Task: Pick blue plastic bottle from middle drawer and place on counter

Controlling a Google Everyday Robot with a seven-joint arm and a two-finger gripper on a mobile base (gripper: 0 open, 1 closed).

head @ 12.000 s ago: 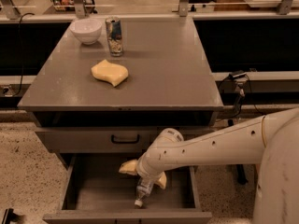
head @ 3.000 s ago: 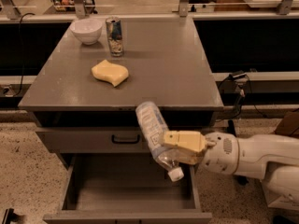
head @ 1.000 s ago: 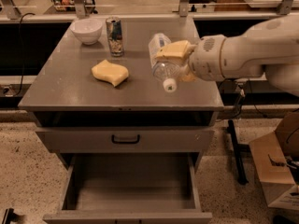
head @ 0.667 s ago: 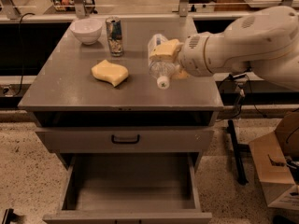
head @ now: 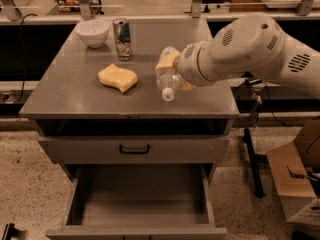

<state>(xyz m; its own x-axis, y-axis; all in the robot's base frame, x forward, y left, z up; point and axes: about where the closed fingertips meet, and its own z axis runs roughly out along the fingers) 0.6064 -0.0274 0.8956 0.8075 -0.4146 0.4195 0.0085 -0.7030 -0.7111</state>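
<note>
Opening around the small clear ribbed plastic bottle [head: 168, 84], my two-finger gripper [head: 172, 73] hangs over the right-hand half of the large flat grey counter [head: 70, 86]. One yellowish finger [head: 166, 61] shows on the bottle's upper side and another peeks out beneath it, but the grip is loosening. The bottle is tilted, its white cap pointing down and toward the front edge. I cannot tell whether the cap is touching the surface or just above it.

The wide shallow grey middle drawer [head: 145, 196] stands pulled out below with nothing in it, so I judge the pick done and the placing step in hand.

The bottle sits near the front-right of the top, apart from the yellow wavy sponge [head: 117, 77] to its left. It is well apart from the shiny metal drink can [head: 122, 38] and the white bowl [head: 92, 32] at the back.

For the next move I would bring the wrist down until the bottle rests on the counter, then finish parting the fingers and lift straight away. Held at this slant, a round ribbed bottle may roll once freed, and the front edge is close. So I would want it laid flat or stood up before letting go, and set a little further back if the reach allows.
</note>
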